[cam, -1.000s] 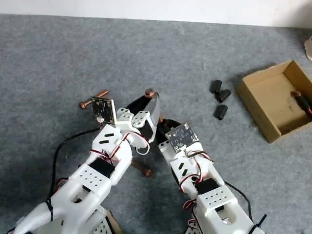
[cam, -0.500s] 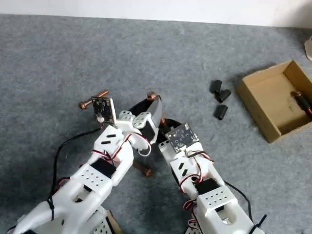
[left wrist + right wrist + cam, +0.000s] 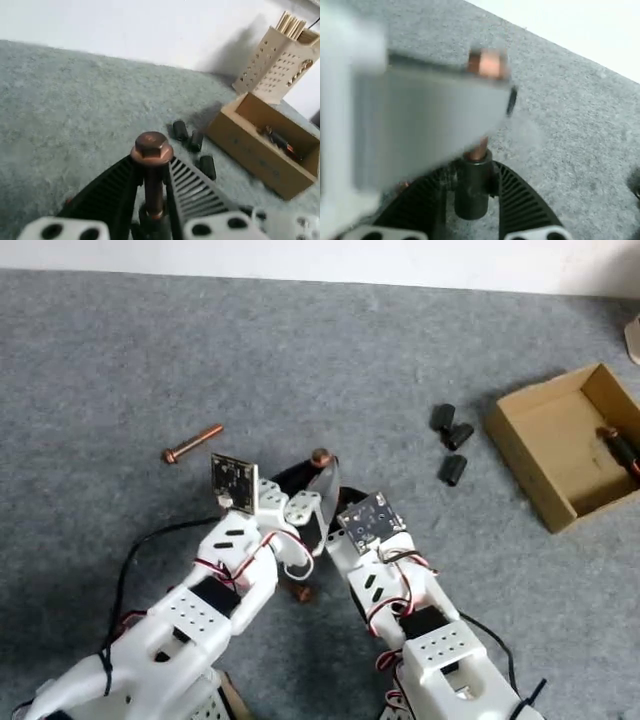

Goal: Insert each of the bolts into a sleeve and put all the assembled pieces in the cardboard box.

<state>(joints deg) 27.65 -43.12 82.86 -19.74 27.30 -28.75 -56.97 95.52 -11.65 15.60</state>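
Right up close, between my two arms and well apart from the cardboard box (image 3: 520,468), a half-hidden bolt (image 3: 301,592) lies on the grey carpet (image 3: 120,360). Just past it my left gripper (image 3: 151,167) is clenched on a copper bolt (image 3: 152,150). Its ribbed black fingers (image 3: 112,192) press the shank from both sides, and the hex head stands above them. My right gripper (image 3: 472,182) is closed around a black sleeve (image 3: 471,197), held upright right against the left gripper. The bolt's shank meets the sleeve's upper mouth; how deep it sits I cannot tell. Both grippers are far from the box. Farther out, a loose bolt (image 3: 193,443) lies flat on the carpet, farther from the box than anything else. Three more sleeves (image 3: 453,469) lie in a small cluster near the box, just off its nearest wall and not touching it. The box itself sits open, and one assembled piece (image 3: 620,447) lies inside it. Behind the box, close against it, stands a pale perforated holder (image 3: 275,70) with sticks in it.
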